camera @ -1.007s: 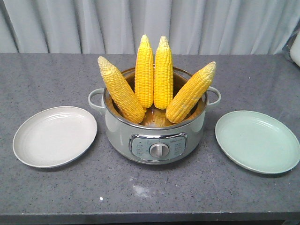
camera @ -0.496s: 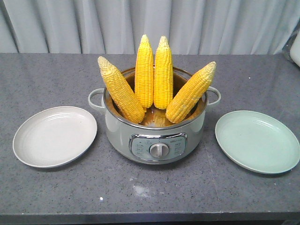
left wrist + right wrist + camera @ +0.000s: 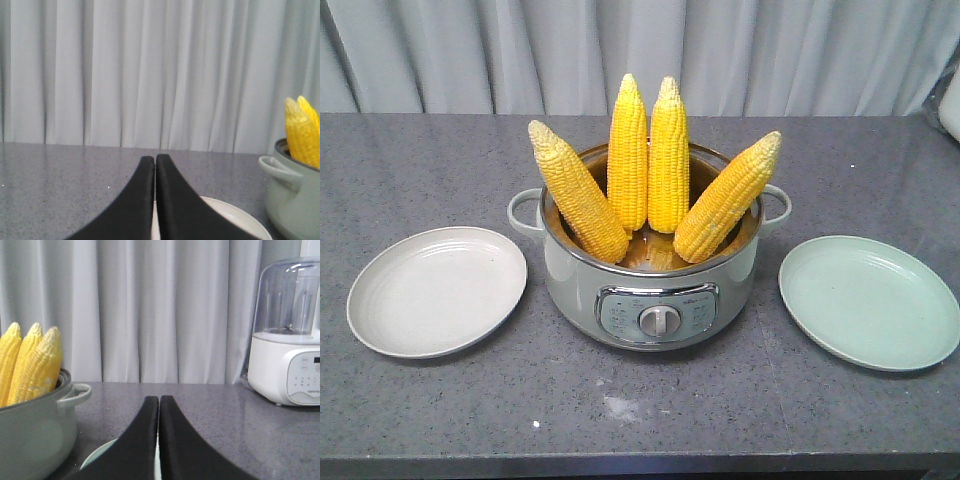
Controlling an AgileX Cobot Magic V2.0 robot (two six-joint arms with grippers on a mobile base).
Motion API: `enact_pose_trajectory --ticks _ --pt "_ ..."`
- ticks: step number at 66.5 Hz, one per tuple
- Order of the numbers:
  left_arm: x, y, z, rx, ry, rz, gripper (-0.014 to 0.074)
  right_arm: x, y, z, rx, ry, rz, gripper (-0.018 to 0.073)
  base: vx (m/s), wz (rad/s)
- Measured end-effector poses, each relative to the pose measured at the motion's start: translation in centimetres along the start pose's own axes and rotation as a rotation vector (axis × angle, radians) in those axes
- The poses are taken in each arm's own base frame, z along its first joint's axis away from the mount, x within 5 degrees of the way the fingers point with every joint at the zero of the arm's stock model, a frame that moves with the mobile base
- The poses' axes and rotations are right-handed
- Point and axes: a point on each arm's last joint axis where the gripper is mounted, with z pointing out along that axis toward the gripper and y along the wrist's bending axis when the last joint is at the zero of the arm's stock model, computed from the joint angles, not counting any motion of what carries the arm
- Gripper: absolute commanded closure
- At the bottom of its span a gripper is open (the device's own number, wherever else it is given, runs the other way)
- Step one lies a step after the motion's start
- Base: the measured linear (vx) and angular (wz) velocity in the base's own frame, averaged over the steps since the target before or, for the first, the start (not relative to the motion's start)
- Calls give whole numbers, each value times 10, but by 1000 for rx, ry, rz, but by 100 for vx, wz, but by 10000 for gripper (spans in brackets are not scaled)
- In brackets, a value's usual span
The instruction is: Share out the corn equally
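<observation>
On the grey bench, four cobs of corn stand tips-up in the cooker pot, between a cream plate and a green plate. The left claw and right claw are both clenched, grasping nothing.

Likely a kitchen setup — grey stone counter, electric cooker, white appliance, curtain behind.

On the grey counter an electric pot stands between a beige plate and a green plate.
</observation>
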Motion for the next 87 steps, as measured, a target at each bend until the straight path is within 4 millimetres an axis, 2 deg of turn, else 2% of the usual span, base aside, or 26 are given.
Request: enact_pose_trajectory --ticks 7,15,27,33,41,51,65,71,74,79,87 --pt "-34 -2 4 -17 67 -1 603 -36 0 2 -4 45 0 562 0 0" --pt "-64 -4 19 -41 203 -2 603 -66 0 14 -7 134 -1 562 0 0" --pt "-92 -6 51 -65 355 -3 603 -87 0 44 -13 316 1 562 0 0" --pt "-94 -6 66 -75 429 -3 603 -86 0 58 -16 405 3 562 0 0" --pt "-81 -5 81 -90 553 -3 603 -73 0 72 -19 530 4 562 0 0" --pt "-71 -4 89 -100 636 -2 603 -63 0 81 -21 623 4 562 0 0" --pt "-69 -3 91 -102 648 -2 589 -60 0 83 -22 655 3 545 0 0" --pt "-69 -3 91 -102 649 -2 525 -59 0 83 -21 665 0 482 0 0" --pt "-69 -3 91 -101 648 -2 458 -59 0 82 -24 668 -10 421 0 0" --pt "-69 -3 91 -101 646 -2 328 -58 0 82 -28 674 -21 302 0 0" --pt "-70 -4 92 -99 632 -2 131 -58 0 82 -31 674 -23 52 0 0"
